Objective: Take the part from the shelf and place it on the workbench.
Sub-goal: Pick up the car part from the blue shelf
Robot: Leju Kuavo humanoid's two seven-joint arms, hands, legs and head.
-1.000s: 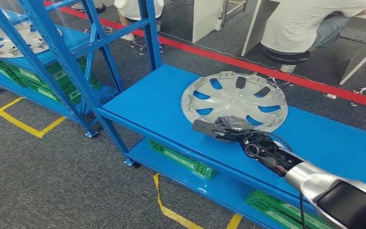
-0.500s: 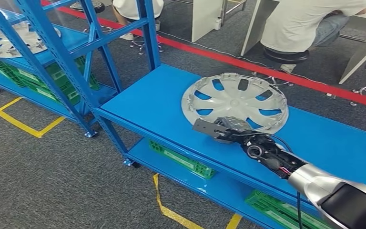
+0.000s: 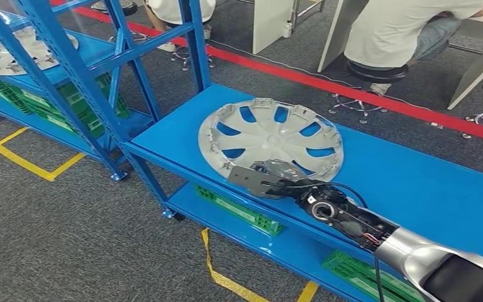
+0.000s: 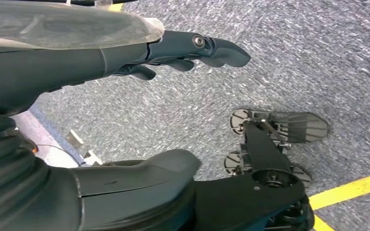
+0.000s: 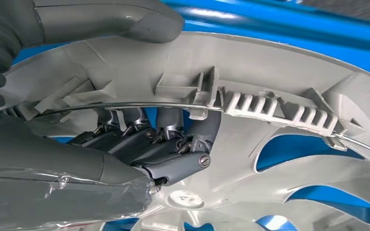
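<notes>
Gripping: right robot hand (image 3: 270, 179) clamped on near rim of hubcap (image 3: 270, 138), fingers hooked through a spoke gap, thumb over the rim.
Left robot hand (image 4: 173, 53): hanging over carpet, fingers apart, holding nothing.
Progress: grasp made; release still left.
Surface: blue shelf (image 3: 182, 135).
Room: grey carpet, yellow floor tape at 7 o'clock, seated person at 1 o'clock.

Hubcap (image 3: 270, 137) – matt silver-grey plastic, moulded ribs and a thin metal wire ring on its inner side. Shelf (image 3: 182, 135) – smooth, glossy blue painted metal. Right hand (image 3: 267, 178): dark matt plastic fingers (image 5: 144, 139), ribbed grey cover. Floor (image 3: 56, 233) rough grey carpet.
</notes>
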